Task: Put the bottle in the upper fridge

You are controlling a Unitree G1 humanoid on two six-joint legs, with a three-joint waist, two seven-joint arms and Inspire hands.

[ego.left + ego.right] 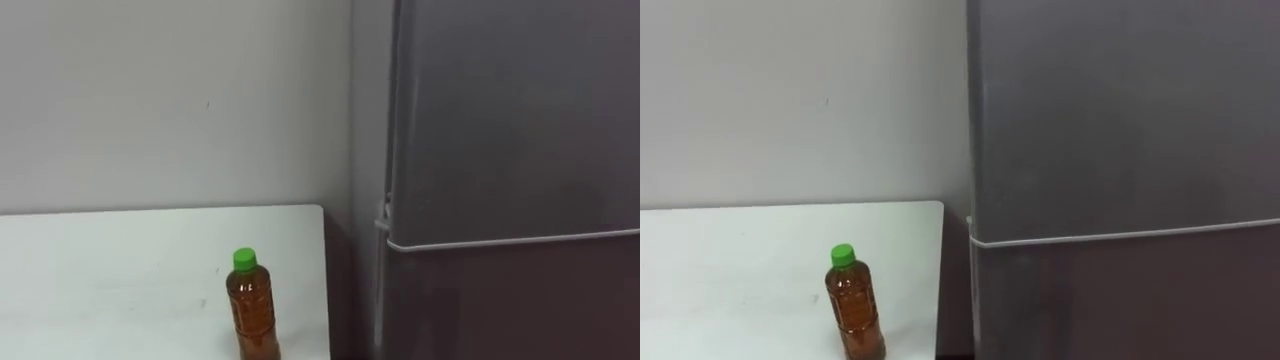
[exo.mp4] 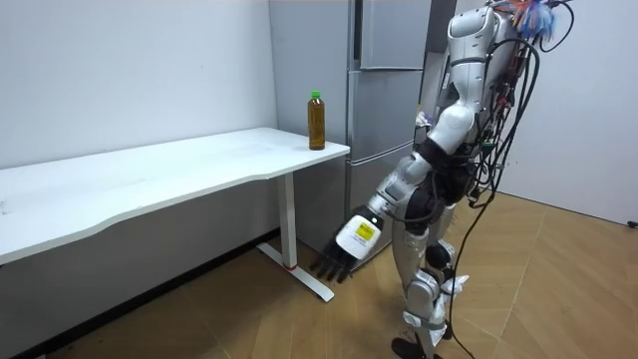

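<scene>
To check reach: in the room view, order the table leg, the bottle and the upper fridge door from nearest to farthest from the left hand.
1. Table leg, low, beside the left hand.
2. Bottle, on the table corner above.
3. Upper fridge door, highest.

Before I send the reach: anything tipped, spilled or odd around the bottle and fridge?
Nothing stands out. The bottle stands upright and capped near the corner of the table, with no spill showing beside it, and the fridge doors are shut.
</scene>
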